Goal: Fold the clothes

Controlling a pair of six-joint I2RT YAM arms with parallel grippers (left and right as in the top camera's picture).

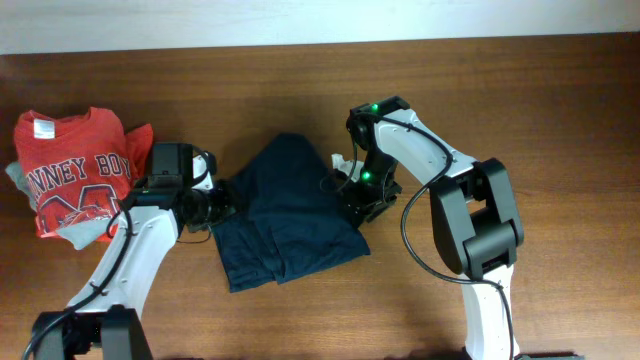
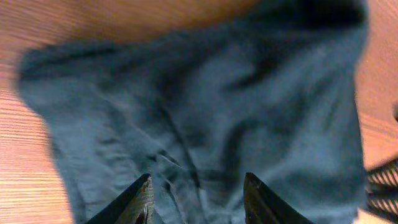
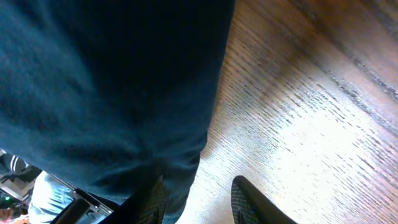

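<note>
The plain dark navy blue soft fabric garment lies rumpled on the brown wooden table between both arms, the left gripper released at its left edge, the right gripper at its right edge, jaws likewise parted, grasping nothing.

Brown wood-grain table, white band beyond

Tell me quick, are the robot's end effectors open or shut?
Left end effector: open, over the navy clothes, holding nothing.
Right end effector: open, at their edge.
</note>
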